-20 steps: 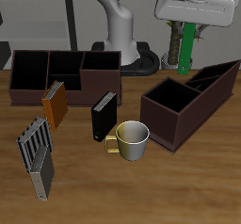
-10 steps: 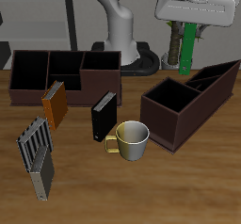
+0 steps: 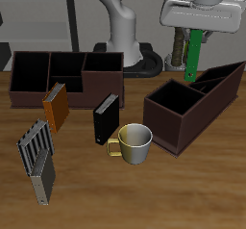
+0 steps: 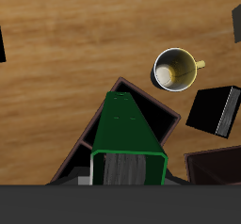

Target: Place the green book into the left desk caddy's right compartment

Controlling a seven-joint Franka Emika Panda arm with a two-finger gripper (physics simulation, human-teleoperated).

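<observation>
My gripper [image 3: 191, 40] is shut on the green book [image 3: 196, 62] and holds it upright, slightly tilted, in the air above the left desk caddy [image 3: 169, 128], over the caddy's lower slanted part. The book does not touch the caddy. The right compartment [image 3: 176, 100], the deep square section, is open and lies nearer the table's front edge than the book. In the wrist view the green book [image 4: 123, 129] hangs from the gripper [image 4: 127, 169] over the dark caddy [image 4: 168, 118].
A metal mug [image 3: 135, 141] stands beside the skewed caddy, with a black book [image 3: 104, 120] next to it. An orange book, a striped book and a grey book [image 3: 36, 156] stand farther off. A second brown caddy [image 3: 67, 77] is at the back.
The gripper with the green book has moved slightly down towards the caddy, and the book still hangs at about the same tilt.
</observation>
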